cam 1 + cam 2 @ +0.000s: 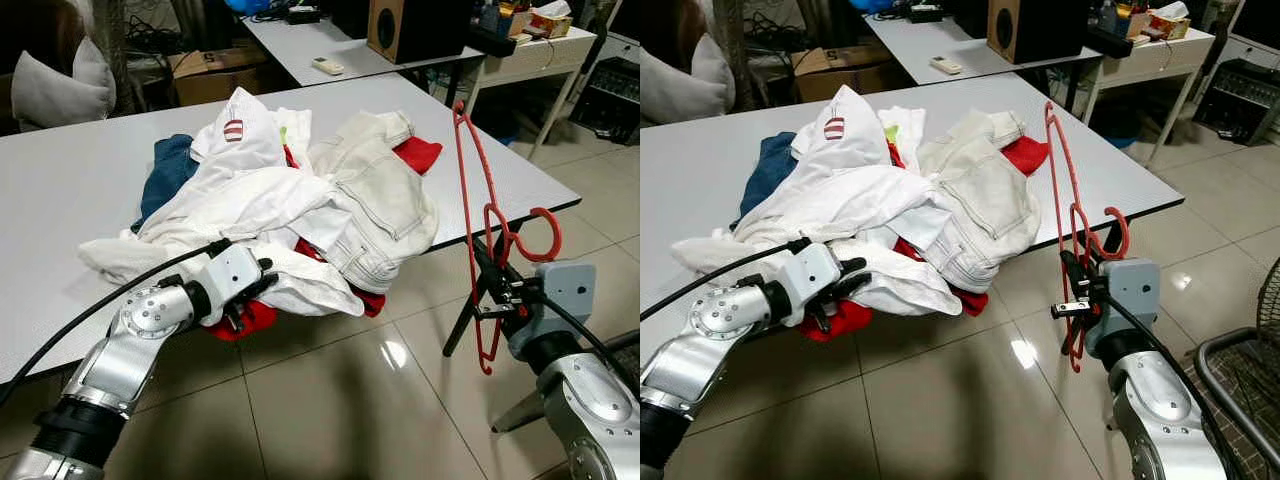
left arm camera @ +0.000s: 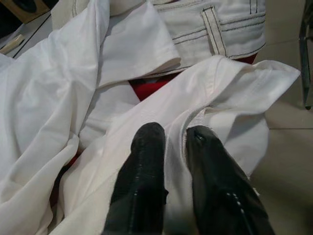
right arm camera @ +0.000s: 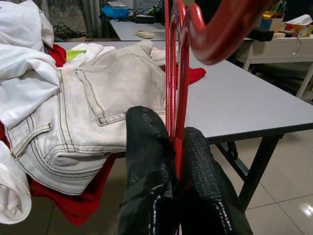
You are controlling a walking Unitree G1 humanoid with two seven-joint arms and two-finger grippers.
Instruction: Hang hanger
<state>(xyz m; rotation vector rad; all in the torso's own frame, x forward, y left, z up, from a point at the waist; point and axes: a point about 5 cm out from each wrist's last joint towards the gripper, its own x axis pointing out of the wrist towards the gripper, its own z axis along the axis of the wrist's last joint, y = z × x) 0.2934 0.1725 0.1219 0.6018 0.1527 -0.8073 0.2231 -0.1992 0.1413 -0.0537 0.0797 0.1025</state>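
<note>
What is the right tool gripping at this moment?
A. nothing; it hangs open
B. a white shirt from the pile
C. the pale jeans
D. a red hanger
D. The right tool is shut on the red hanger, held upright beside the table edge, while the left tool pinches the white shirt at the front of the clothes pile.

Home workroom: clothes-heaped table (image 1: 60,190), speaker (image 1: 400,28), tiled floor (image 1: 330,400)
</note>
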